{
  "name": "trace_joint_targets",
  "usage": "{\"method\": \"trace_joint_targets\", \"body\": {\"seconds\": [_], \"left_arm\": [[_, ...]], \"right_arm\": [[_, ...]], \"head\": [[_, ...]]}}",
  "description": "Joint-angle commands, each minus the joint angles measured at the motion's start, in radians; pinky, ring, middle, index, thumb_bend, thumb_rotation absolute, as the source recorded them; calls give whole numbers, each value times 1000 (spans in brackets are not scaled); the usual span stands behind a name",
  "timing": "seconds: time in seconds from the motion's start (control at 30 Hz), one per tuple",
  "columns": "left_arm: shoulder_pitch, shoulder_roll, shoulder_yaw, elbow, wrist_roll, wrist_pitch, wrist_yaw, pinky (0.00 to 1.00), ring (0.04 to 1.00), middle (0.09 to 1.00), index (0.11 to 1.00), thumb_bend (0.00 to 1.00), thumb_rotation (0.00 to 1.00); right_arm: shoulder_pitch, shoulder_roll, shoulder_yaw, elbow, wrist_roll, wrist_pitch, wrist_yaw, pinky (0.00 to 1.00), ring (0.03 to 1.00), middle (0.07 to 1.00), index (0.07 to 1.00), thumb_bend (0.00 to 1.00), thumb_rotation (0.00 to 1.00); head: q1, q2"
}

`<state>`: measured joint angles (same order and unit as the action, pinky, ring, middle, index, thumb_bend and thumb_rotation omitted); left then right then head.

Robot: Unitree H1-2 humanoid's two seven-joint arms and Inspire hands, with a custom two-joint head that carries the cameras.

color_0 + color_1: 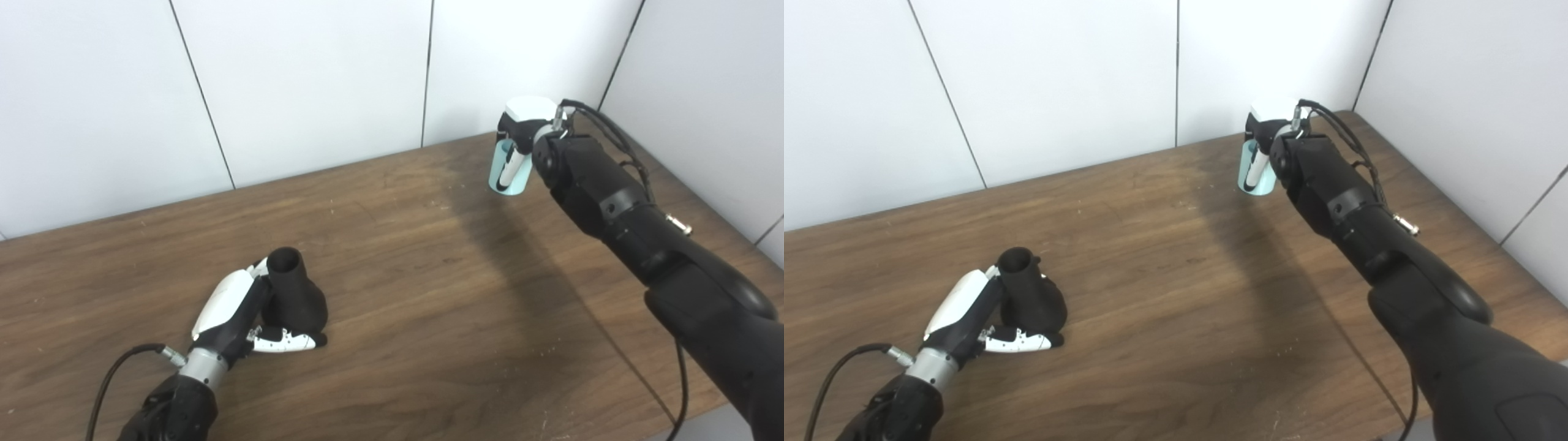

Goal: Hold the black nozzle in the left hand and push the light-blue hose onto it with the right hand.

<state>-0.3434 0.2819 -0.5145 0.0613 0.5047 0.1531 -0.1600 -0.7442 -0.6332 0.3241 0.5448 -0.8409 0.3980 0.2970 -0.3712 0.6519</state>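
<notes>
While the left robot hand [236, 312] clasps the flared matte-black plastic nozzle [294, 294] mouth-up on the near-left wooden counter [429, 294] as a steady socket, the right robot hand [520, 138] grips the short light-blue hose [509, 174] far right, well apart

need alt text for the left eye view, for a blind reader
A robot's left hand grips a black nozzle standing on a wooden table, opening upward. Far across the table, near the white wall's corner, its right hand holds a light-blue hose standing on the tabletop, well apart from the nozzle.
</notes>
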Motion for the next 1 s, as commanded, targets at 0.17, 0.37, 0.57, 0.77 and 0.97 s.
{"method": "trace_joint_targets", "body": {"seconds": [0.17,0.37,0.57,0.77,0.97], "left_arm": [[95,65,-48,126,53,126,-131,1000,1000,909,480,523,44],[97,59,-50,119,56,134,-129,1000,1000,908,481,523,44],[99,44,-57,112,67,150,-123,1000,1000,908,480,523,45],[102,23,-62,94,76,177,-122,1000,1000,904,481,523,45],[104,13,-66,96,87,185,-115,1000,1000,904,481,523,45]], "right_arm": [[-30,-27,-32,-120,23,22,-6,304,436,502,488,500,0],[-33,-22,-37,-210,31,52,31,305,434,504,494,499,0],[-32,-10,-42,-371,32,70,116,300,425,511,502,497,0],[-33,28,-31,-538,-4,71,235,300,434,517,502,497,0],[-44,92,-28,-693,-18,71,349,303,436,522,497,497,0]], "head": [[0,3],[18,4],[63,8],[116,10],[150,10]]}}
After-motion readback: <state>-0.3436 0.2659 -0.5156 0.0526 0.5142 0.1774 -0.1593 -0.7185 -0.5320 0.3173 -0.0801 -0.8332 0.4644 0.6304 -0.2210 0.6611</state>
